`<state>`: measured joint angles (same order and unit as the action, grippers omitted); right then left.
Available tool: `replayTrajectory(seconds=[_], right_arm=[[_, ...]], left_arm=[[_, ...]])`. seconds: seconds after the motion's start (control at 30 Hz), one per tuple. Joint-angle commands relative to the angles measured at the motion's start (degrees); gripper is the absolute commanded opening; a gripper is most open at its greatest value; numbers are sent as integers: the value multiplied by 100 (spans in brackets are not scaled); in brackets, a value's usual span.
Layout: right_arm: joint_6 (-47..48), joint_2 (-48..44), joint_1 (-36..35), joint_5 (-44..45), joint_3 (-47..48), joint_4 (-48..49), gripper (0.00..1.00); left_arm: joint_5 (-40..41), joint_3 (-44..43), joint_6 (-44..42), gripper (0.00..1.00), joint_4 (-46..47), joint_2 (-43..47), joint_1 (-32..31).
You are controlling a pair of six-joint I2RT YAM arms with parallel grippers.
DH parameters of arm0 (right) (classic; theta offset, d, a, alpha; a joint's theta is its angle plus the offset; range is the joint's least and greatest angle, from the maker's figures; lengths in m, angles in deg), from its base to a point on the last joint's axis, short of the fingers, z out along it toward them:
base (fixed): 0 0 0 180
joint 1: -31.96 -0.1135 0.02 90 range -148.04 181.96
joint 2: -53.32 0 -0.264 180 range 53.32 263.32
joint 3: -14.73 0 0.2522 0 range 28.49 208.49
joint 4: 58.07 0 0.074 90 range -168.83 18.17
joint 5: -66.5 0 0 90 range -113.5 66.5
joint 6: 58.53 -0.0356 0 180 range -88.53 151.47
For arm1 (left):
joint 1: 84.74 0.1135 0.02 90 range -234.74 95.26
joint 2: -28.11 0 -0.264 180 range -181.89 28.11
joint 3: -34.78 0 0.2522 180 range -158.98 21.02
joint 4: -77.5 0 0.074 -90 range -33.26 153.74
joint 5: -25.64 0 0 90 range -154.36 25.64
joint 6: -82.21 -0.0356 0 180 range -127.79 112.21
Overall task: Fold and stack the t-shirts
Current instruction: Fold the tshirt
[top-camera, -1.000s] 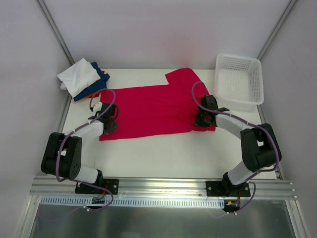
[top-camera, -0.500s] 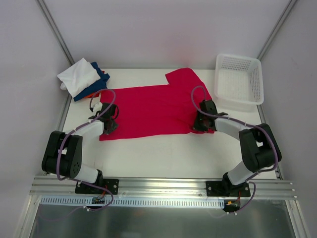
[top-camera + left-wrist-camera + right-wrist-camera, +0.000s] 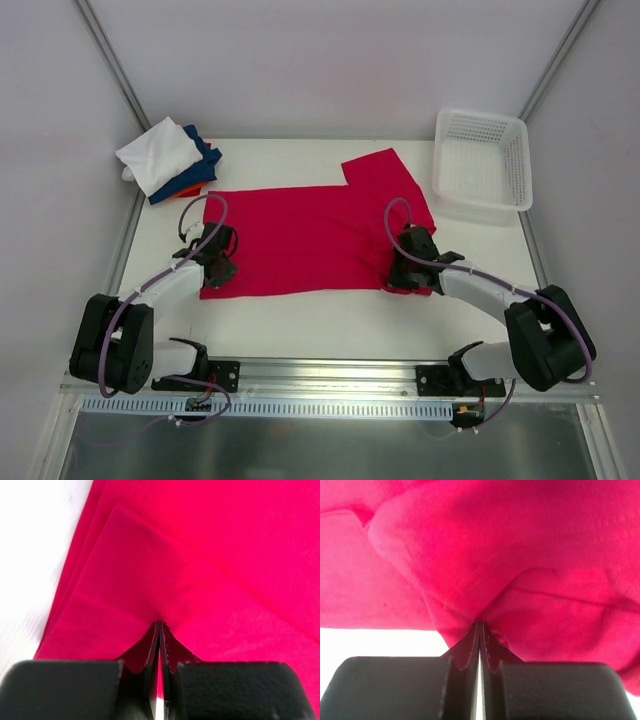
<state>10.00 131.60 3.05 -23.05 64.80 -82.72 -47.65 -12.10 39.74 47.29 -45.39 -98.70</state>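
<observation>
The tabletop (image 3: 330,315) carries the crimson t-shirt (image 3: 300,235) spread flat across its middle, with one sleeve reaching toward the far right corner, near the basket (image 3: 480,205). Assessment: light, limp cloth with no stiffness. It will sag, drag and crease wherever unsupported, so it is best taken by small pinches at edges or corners, two points at once. The folded t-shirts (image 3: 170,160), white uppermost over dark blue and orange, lie at the far left corner, well apart from my grips. My left gripper (image 3: 218,270) is clamped tight on a pinch of crimson cloth at the shirt's near left corner. My right gripper (image 3: 402,278) is likewise closed on a bunched fold at its near right end. Not determinable: how many layers each pinch holds, where the second sleeve lies, and the lower shirts of the stack, which are mostly covered.
</observation>
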Motion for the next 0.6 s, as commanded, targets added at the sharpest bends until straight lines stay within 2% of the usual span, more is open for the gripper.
replayTrajectory(seconds=[0.0, 0.3, 0.57], right_arm=[[-287, -620, -176, 271, -203, -430, 1], [-577, -1929, -414, 579, -696, -1186, 1], [-262, -2352, -458, 921, -538, -1538, 0]], left_arm=[[-168, 139, 292, 0, -543, 326, -72], [43, 482, 635, 0, -1325, 1258, -81], [192, 325, 530, 0, -1414, 1829, -151]])
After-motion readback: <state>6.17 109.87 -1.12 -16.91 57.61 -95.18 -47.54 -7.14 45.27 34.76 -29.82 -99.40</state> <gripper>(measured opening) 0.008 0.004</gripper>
